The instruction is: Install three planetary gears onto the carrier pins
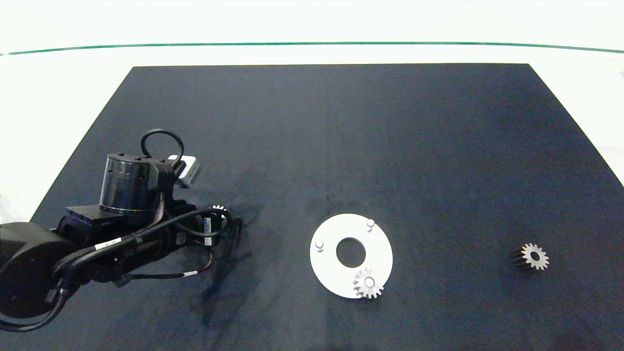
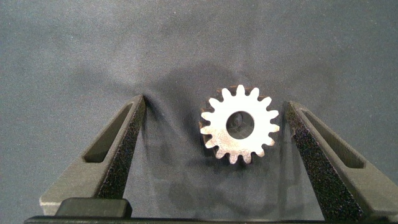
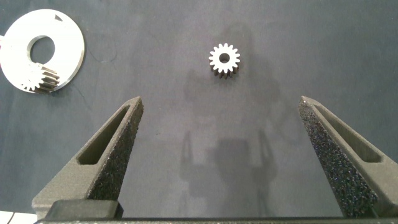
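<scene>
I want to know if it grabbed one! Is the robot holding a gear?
Not yet. The left hand is open around a gear without touching it; the right hand is open and empty.

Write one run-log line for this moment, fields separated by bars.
left gripper: open around gear on mat | right gripper: open, above mat | disc: one gear on pin, two pins bare | third gear: loose

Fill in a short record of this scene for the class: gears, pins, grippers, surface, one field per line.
fitted gear: one gear sits on the disc's near pin
bare pins: two
left gear: on the mat, lying between the open fingers of the left gripper, untouched
right gear: lies alone to the right of the disc
right gripper: open, above the mat, short of that gear
gears left to fit: two
</scene>
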